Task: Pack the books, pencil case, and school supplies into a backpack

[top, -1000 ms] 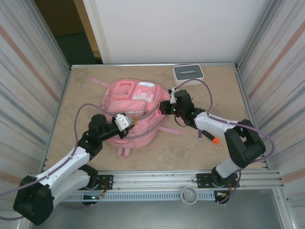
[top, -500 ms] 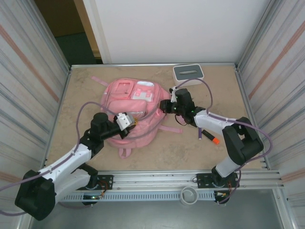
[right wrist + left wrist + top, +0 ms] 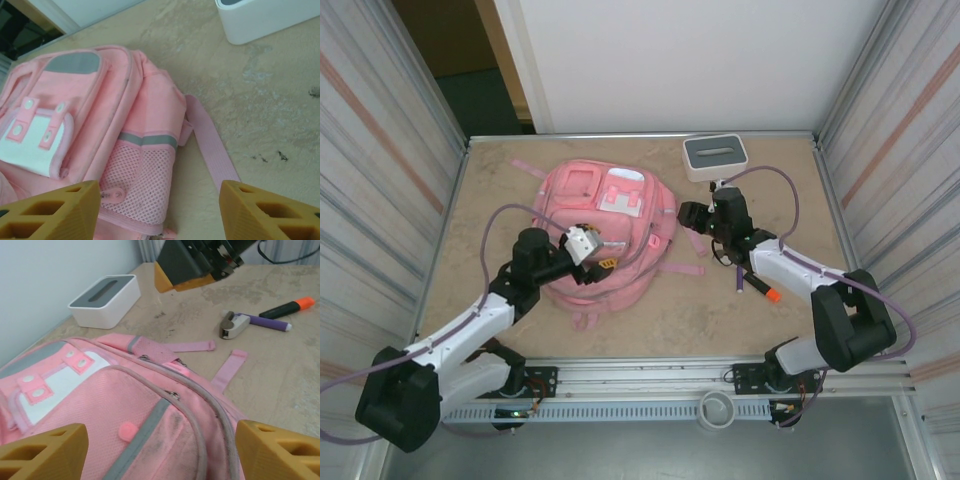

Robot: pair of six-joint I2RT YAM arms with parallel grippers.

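**Left gripper** (image 3: 601, 256): positioned over the near half of the large soft pink fabric backpack (image 3: 610, 215). In the left wrist view both orange fingertips (image 3: 42, 452) sit at the bottom corners, so the jaws stand wide apart with nothing held. Only the backpack's front panel lies beneath the gap. Contact with the fabric cannot be confirmed.

**Right gripper** (image 3: 686, 213): positioned just beside the right edge of the backpack. In the right wrist view its fingertips (image 3: 52, 212) are likewise spread wide, and nothing is gripped. Below the gap lie the backpack's mesh side pocket (image 3: 142, 182) and a long pink strap (image 3: 207, 142) that rests flat on the beige mottled table (image 3: 500, 195).

**Backpack**: lies flat, left of centre on the table, front pockets facing up.

**Loose supplies**: on the table right of the backpack, near the right forearm.
- Orange-tipped dark marker (image 3: 290, 307): lies flat, furthest right.
- Purple pen-like stick (image 3: 264, 322): just beside the marker, apart from it.
- Small beige piece (image 3: 233, 325): at the end of the stick nearest the backpack.

**White box with a grey slotted top** (image 3: 715, 156): stands at the far edge of the table, beyond the right gripper.
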